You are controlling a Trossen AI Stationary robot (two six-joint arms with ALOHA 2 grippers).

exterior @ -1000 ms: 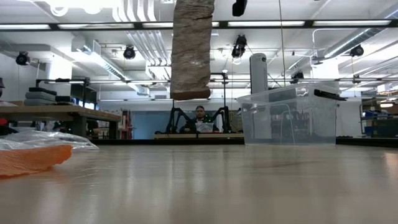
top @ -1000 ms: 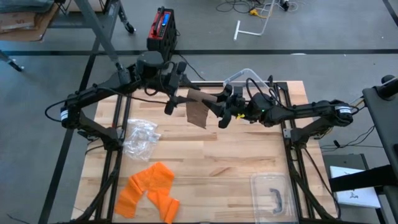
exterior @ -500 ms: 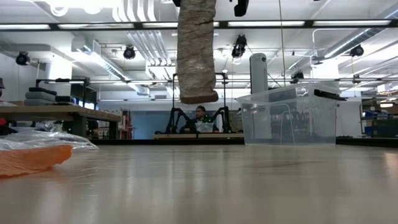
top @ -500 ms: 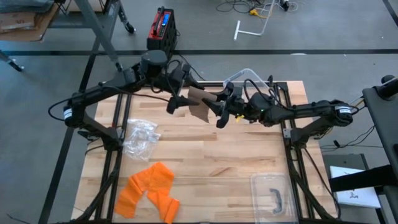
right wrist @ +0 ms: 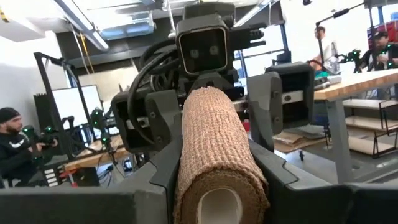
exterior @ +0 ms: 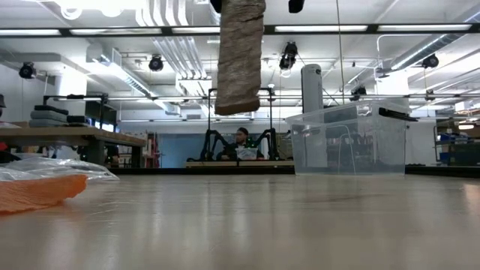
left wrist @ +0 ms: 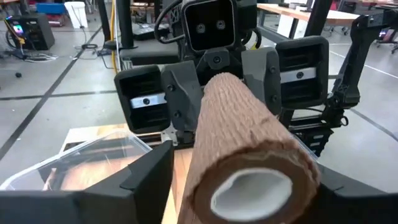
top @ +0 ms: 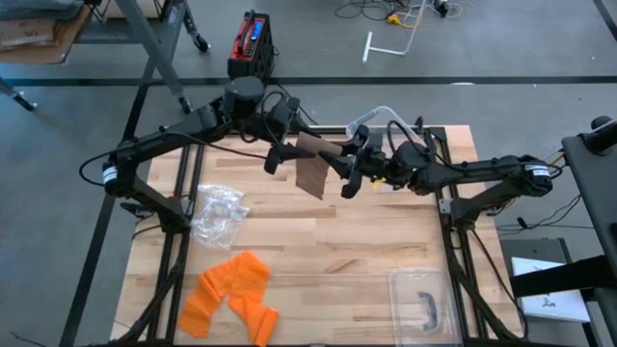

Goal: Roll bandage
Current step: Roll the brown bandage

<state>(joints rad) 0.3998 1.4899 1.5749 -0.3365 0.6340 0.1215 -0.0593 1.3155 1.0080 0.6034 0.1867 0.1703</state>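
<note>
Holding the tan crepe bandage roll (top: 323, 152) above the wooden desk (top: 318, 260) between left gripper (top: 280, 145) and right gripper (top: 353, 170), jaws clasping each end, we judge rolling unfinished, its tail (exterior: 240, 60) still hanging loose.

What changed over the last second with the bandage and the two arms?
The hanging tail of the bandage is shorter, its lower end higher in the low view and shifted slightly right. The left gripper and right gripper both edged a little toward the table's right side, still facing each other across the roll. The orange cloth, plastic bag and clear container stayed put.
</note>
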